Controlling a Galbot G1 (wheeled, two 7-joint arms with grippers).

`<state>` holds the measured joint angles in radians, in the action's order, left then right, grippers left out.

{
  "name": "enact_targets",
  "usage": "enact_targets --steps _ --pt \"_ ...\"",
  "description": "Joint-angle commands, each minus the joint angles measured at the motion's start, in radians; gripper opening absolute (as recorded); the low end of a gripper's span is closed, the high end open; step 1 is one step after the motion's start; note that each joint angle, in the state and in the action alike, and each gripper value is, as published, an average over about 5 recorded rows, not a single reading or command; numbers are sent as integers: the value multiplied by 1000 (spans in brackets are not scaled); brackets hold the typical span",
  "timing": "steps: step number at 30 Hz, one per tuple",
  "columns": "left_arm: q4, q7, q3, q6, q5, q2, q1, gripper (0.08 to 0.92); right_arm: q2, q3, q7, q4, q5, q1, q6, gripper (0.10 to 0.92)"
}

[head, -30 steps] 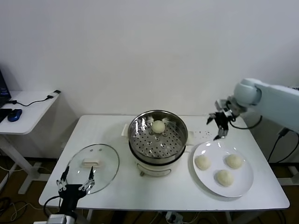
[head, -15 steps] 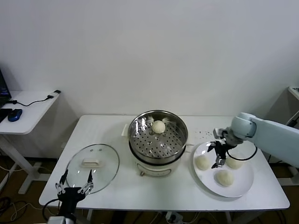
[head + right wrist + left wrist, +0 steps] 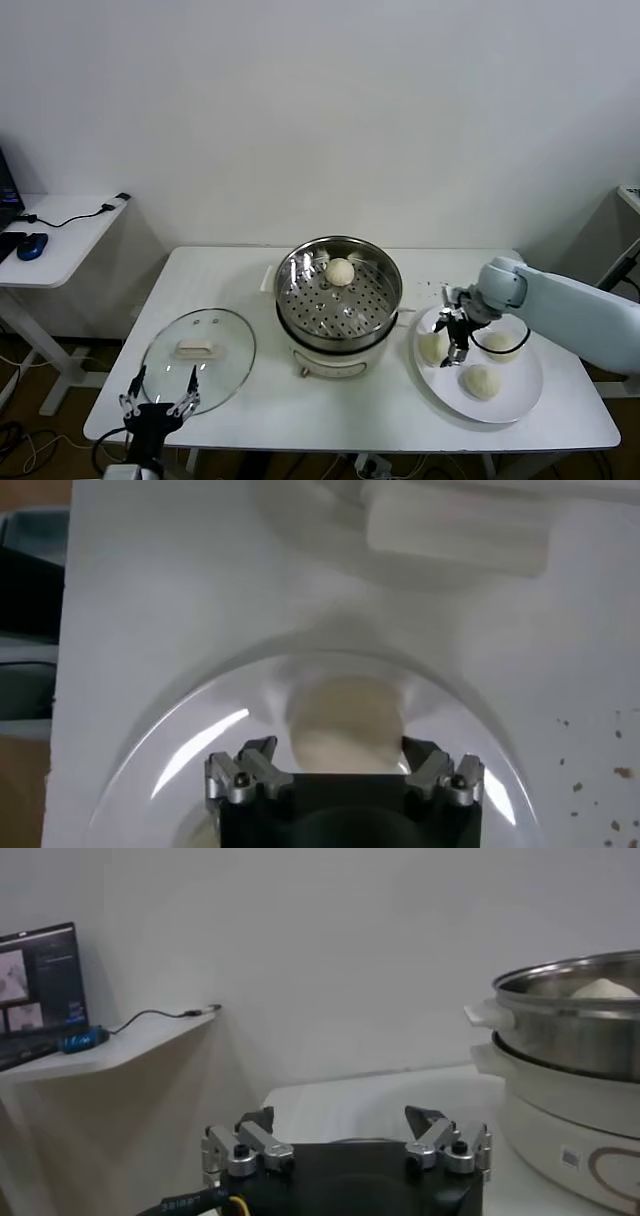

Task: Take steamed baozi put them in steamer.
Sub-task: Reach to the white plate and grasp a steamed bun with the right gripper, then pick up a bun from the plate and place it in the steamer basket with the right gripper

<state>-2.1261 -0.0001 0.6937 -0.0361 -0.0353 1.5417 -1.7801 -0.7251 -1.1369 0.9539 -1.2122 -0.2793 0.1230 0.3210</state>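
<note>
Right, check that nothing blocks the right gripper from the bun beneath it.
Nothing visible does. The right gripper hangs open directly over the nearest baozi on the white plate, with its fingers either side.

The steamer (image 3: 338, 292) is bright polished metal with a perforated floor, sitting on a smooth white base (image 3: 330, 357) that looks like plastic. The buns (image 3: 481, 381) have a matt, smooth, doughy skin. They lie on a glossy white plate (image 3: 515, 403), probably glazed ceramic, which shows sharp highlights in the right wrist view. The lid (image 3: 198, 359) is clear glass with a pale handle. The table (image 3: 300, 412) is a smooth, matt white. The right gripper (image 3: 453, 339) has black fingertips on dull metal linkages.
</note>
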Motion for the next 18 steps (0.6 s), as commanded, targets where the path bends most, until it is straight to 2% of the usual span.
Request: enact_targets --steps 1,8,14,18 --pt "0 0 -1 1 0 -2 -1 823 -15 24 3 20 14 -23 6 756" --pt "-1 0 -2 2 0 -1 -4 823 -15 22 15 24 10 -13 4 607" --pt "-5 0 -3 3 0 -2 -7 823 23 7 18 -11 -32 34 4 563" --pt "-7 0 -3 3 0 -3 -10 823 87 -79 35 -70 -98 178 -3 560"
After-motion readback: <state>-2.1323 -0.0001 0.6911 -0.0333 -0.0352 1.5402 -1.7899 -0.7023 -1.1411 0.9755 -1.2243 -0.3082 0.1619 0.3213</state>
